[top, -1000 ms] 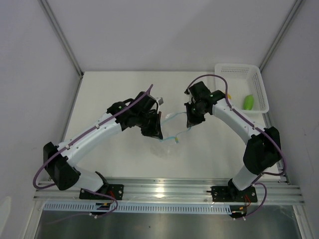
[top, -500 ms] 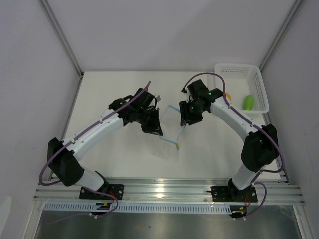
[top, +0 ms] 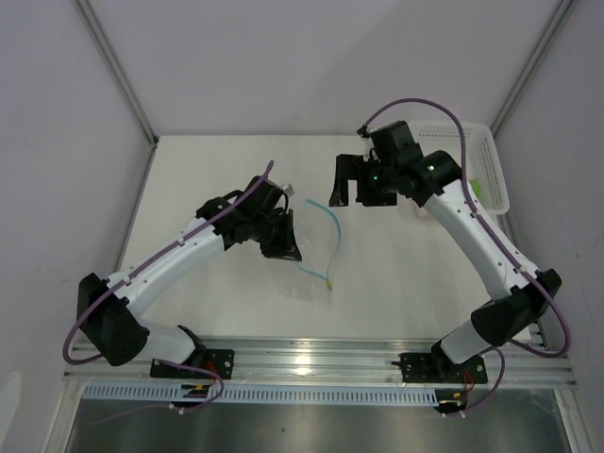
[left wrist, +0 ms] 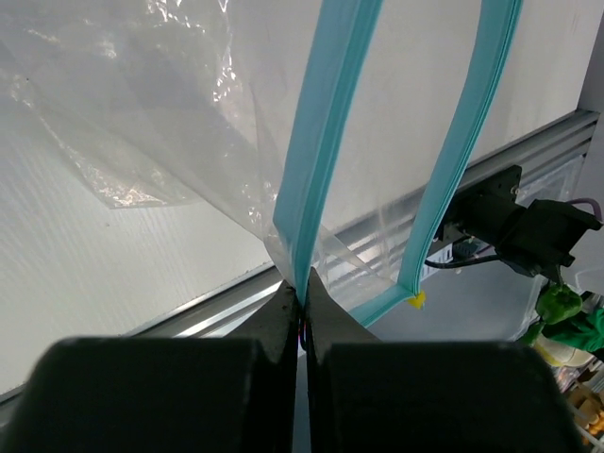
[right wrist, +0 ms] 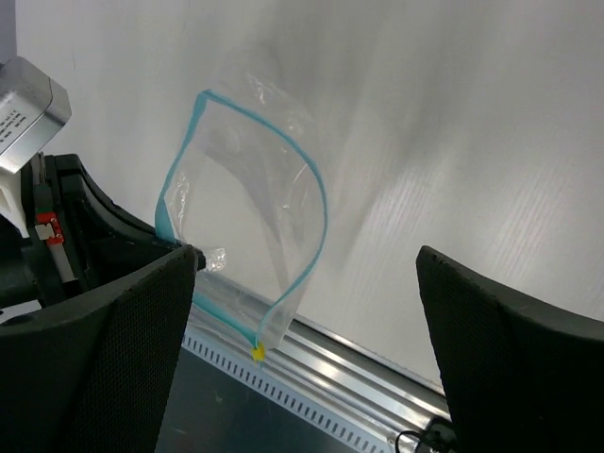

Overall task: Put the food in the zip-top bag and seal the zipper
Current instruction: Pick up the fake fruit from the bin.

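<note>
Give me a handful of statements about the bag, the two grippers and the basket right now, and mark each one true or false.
1. The left gripper is clamped on the zipper of the bag. True.
2. The right gripper is shut on the bag. False: its jaws stand wide open, clear of the bag.
3. The bag's mouth is sealed. False: the two teal strips curve apart, so the mouth is open.
4. No food shows inside the bag. True.
5. The white basket sits at the table's far left corner. False: it is at the far right corner, partly behind the right arm.
</note>
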Available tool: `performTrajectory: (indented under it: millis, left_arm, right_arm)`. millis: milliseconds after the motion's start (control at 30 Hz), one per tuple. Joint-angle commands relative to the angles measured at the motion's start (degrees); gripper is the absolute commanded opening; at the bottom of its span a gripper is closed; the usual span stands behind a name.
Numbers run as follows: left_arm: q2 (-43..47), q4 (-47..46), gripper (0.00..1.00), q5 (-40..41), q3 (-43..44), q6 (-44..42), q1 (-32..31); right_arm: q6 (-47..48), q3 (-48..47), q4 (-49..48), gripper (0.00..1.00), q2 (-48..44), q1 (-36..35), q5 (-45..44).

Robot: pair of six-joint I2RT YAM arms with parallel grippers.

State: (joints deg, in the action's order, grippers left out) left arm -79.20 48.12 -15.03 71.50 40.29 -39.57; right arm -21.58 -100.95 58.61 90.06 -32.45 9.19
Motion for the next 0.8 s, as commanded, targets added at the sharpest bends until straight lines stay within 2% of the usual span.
performTrajectory:
  millis: [0,200,267,467,533,667,767]
  left_arm:
    - [2.12,-2.94,0.00,1.67,-0.76,0.76,0.37]
    - [1.77,-0.75,0.01,4.82,0.65,-5.39,0.28]
    - [2.03,-0.66,0.01,5.36,0.83,-8.02,0.29]
    - [2.65,-1.10,0.01,3.69,1.00,-16.63,0.29]
    - [3.08,-1.79,0.01,2.81,0.74,-19.18,0.37]
    - [2.91,-4.61,0.00,0.45,0.65,-20.52,0.37]
    - [2.21,-6.01,0.01,-1.66,0.48,-19.73,0.29]
  right_arm:
    - [-3.37,1.36,1.17,0.99,-3.66,1.41,-6.72]
    - [-2.50,-4.86,6.08,0.99,4.59,6.42,-17.09]
    - [-2.23,-6.62,6.60,0.99,6.78,10.02,-18.50]
    - [-3.64,-17.25,13.62,0.95,15.83,22.23,-17.98]
    - [-3.03,-19.89,13.81,0.94,18.83,24.00,-17.89]
    - [-1.62,-23.93,13.99,0.93,22.61,27.43,-19.91]
    - [-1.97,-27.53,15.30,0.92,26.47,30.86,-18.07]
